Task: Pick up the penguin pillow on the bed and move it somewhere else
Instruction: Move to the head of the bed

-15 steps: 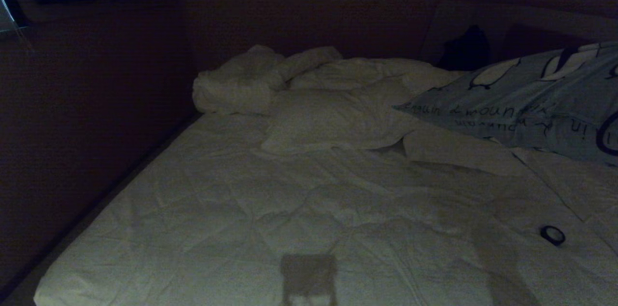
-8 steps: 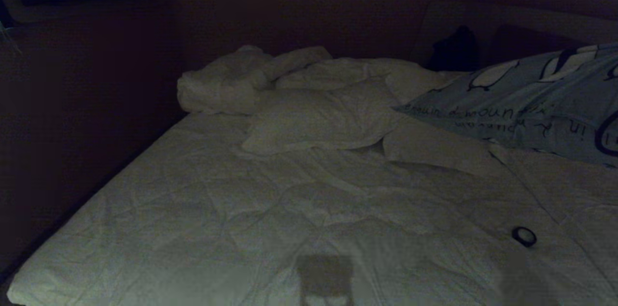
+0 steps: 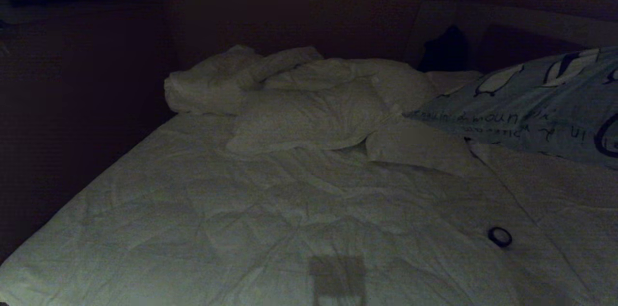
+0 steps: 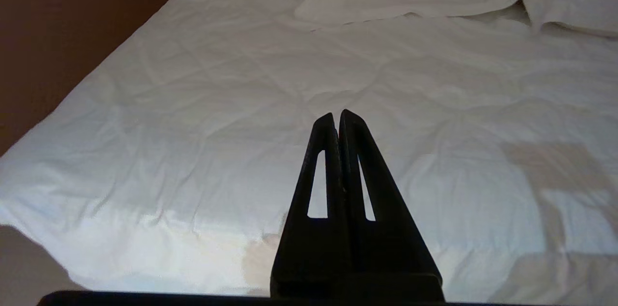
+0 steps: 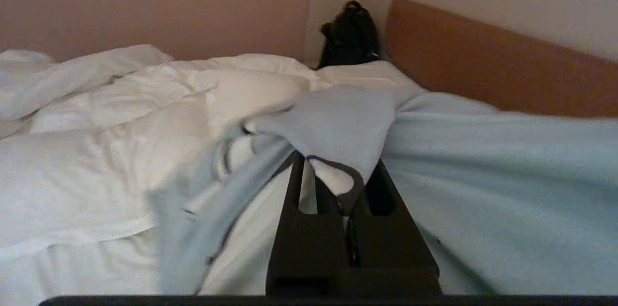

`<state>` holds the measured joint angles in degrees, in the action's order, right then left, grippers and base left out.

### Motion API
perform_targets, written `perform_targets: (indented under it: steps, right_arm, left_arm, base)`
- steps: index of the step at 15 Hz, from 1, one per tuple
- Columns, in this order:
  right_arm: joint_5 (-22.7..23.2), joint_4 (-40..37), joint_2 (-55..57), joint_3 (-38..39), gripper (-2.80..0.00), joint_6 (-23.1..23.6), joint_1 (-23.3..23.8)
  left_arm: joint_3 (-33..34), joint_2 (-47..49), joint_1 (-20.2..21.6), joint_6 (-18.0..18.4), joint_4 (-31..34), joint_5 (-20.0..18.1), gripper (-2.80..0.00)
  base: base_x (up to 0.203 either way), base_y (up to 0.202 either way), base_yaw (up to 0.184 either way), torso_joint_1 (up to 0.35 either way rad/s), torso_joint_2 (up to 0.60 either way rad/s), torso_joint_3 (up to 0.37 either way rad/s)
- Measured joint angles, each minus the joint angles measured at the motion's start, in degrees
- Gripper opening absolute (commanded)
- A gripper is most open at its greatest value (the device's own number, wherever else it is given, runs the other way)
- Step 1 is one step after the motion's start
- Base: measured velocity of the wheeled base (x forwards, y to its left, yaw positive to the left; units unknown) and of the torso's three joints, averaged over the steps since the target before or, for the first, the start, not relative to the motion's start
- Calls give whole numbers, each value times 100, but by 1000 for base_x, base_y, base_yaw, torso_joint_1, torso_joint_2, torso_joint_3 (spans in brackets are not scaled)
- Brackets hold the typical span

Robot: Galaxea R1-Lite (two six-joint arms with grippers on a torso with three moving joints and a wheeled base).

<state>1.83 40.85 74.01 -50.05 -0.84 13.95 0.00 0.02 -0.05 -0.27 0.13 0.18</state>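
Note:
The penguin pillow (image 3: pixel 531 103), light blue-grey with penguins and dark handwriting, hangs tilted above the right side of the bed (image 3: pixel 241 209). Neither gripper shows in the head view. In the right wrist view my right gripper (image 5: pixel 340 171) is shut on a bunched fold of the penguin pillow (image 5: pixel 483 175), whose fabric drapes over and hides the fingertips. My left gripper (image 4: pixel 336 118) is shut on nothing and hovers over the near part of the white duvet (image 4: pixel 193 79).
White pillows (image 3: pixel 309 118) and bunched bedding lie at the head of the bed. A small black ring (image 3: pixel 499 236) rests on the duvet at the right. A dark object (image 5: pixel 350 33) sits by the headboard (image 5: pixel 483 60). A dark wall runs along the bed's left side.
The whole head view has shifted: bed, white pillows and ring slide left in the picture. The penguin pillow keeps its place in the picture, so it travels right relative to the bed.

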Motion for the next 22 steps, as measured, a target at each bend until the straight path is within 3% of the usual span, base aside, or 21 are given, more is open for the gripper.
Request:
perform_targets:
  steps: [9, 14, 22]
  right_arm:
    - [66, -11, 100, -41, -280, -1, 159]
    - [69, 3, 118, -49, -280, -9, 166]
    - [67, 3, 134, -49, -280, -4, 162]
  left_arm:
    - [0, 0, 5, 17, -4, -5, -280]
    - [0, 0, 5, 13, -4, -5, -280]
    - [0, 0, 5, 34, 5, 4, -280]
  base:
    - [0, 0, 0, 0, 0, 0]
    - [-156, 0, 1, -1, 2, 2]
    - [0, 0, 0, 0, 0, 0]
